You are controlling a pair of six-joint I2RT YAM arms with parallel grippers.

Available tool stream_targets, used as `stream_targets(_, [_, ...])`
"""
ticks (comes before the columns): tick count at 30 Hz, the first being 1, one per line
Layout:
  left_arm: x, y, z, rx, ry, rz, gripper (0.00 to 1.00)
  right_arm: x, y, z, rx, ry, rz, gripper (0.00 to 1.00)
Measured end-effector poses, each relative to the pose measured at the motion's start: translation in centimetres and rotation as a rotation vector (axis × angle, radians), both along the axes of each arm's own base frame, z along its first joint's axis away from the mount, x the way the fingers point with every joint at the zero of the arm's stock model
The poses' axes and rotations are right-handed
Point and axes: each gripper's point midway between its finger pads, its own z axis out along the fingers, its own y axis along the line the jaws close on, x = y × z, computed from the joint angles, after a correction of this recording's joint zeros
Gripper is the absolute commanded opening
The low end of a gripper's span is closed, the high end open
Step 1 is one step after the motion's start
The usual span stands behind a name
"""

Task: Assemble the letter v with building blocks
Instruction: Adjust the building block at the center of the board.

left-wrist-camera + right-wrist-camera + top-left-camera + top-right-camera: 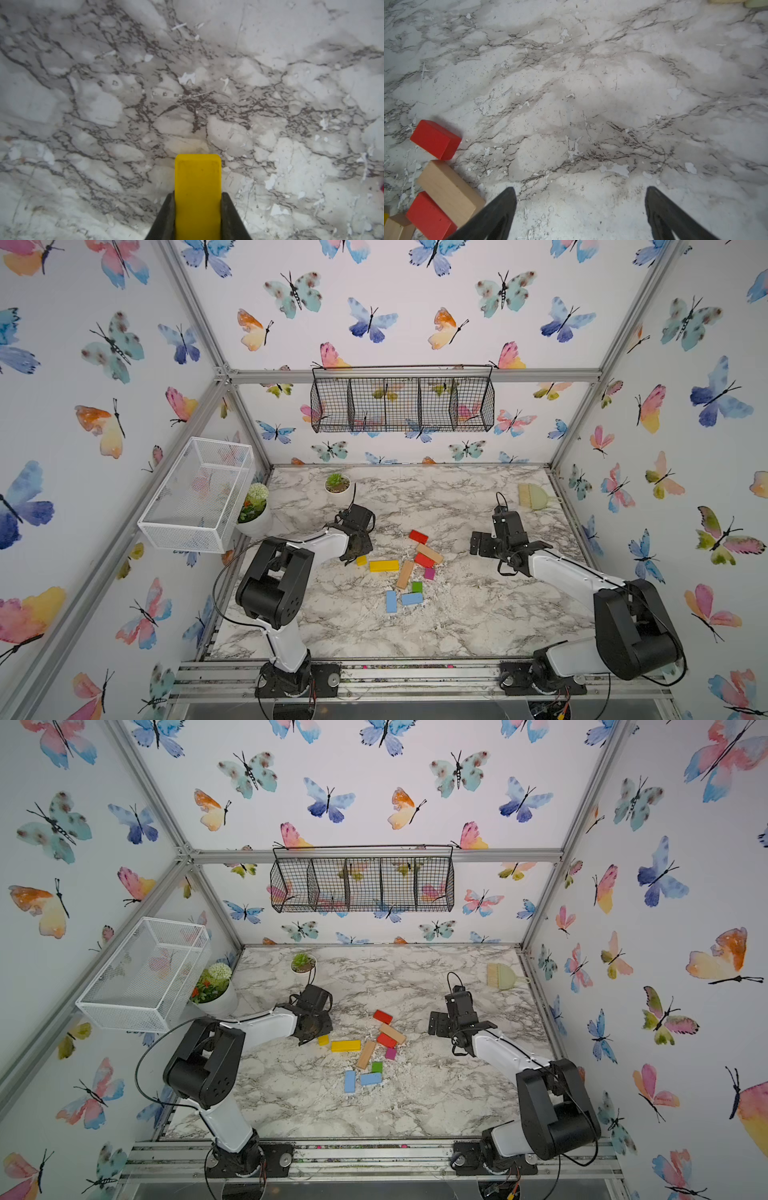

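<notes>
Along the lower edge of both top views runs a grooved aluminium rail (pixel 415 676) that carries the two arm bases. Beyond it lies the grey-veined marble-patterned tabletop (pixel 478 614). The loose painted wooden building blocks sit in a cluster at the centre of the frame. Lowest are two light-blue short bars (pixel 391 601) side by side, with a green cube (pixel 417 586) just above them. A tan long bar (pixel 405 574) slants up from there, and a magenta cube (pixel 429 573) lies to its right. Higher still, a second tan bar (pixel 430 553) lies between a lower red short bar (pixel 423 560) and an upper red short bar (pixel 418 536), which sits apart. A loose yellow long bar (pixel 383 566) lies level at the left of the cluster. Just left of it, the left gripper (pixel 355 549) has its jaws closed on a held yellow long bar (pixel 361 560), whose end pokes out beneath it. The left wrist view shows this yellow bar (pixel 197 182) clamped between the dark fingers (pixel 166 216); whether it touches the marble I cannot tell. The right gripper (pixel 478 545), right of the cluster, has its jaws spread wide over bare marble with nothing between them, as the right wrist view (pixel 579 190) confirms. A pale hand brush (pixel 534 495) lies at the upper right of the table.
</notes>
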Motion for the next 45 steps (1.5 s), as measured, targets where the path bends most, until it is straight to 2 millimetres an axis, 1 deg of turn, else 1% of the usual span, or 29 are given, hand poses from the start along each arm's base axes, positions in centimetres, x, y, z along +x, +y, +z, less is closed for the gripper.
stream_targets(6, [0.0,0.7,0.3,-0.020,-0.039,0.097,0.07,-0.3,0.8,-0.4,0.000,0.013,0.037,0.98])
stream_targets(13, [0.8,0.8,1.2,-0.022,-0.083,0.136,0.06,-0.4,1.4,-0.4,0.003,0.014,0.066,0.98])
stream_targets(18, [0.9,0.9,1.2,-0.022,-0.087,0.154,0.07,-0.5,1.6,-0.4,0.007,0.016,0.076,0.98])
stream_targets(22, [0.9,1.1,1.0,-0.011,-0.087,0.164,0.07,-0.4,1.7,-0.3,0.010,0.017,0.079,0.98])
stream_targets(28, [0.7,1.3,-0.1,0.007,-0.066,0.172,0.11,-0.5,1.9,-0.4,0.014,0.019,0.086,0.98])
stream_targets(34, [1.1,1.2,-0.2,0.019,-0.077,0.176,0.19,-0.5,2.0,-0.4,0.015,0.020,0.089,0.98])
stream_targets(36, [1.2,1.2,-0.2,0.020,-0.081,0.179,0.25,-0.5,2.0,-0.4,0.015,0.021,0.089,0.98])
stream_targets(38, [1.3,1.3,-0.2,0.023,-0.084,0.181,0.33,-0.5,2.0,-0.5,0.014,0.024,0.090,0.98])
stream_targets(45, [1.5,1.4,-0.1,0.031,-0.087,0.190,0.48,-0.6,2.1,-0.7,0.012,0.028,0.092,0.98])
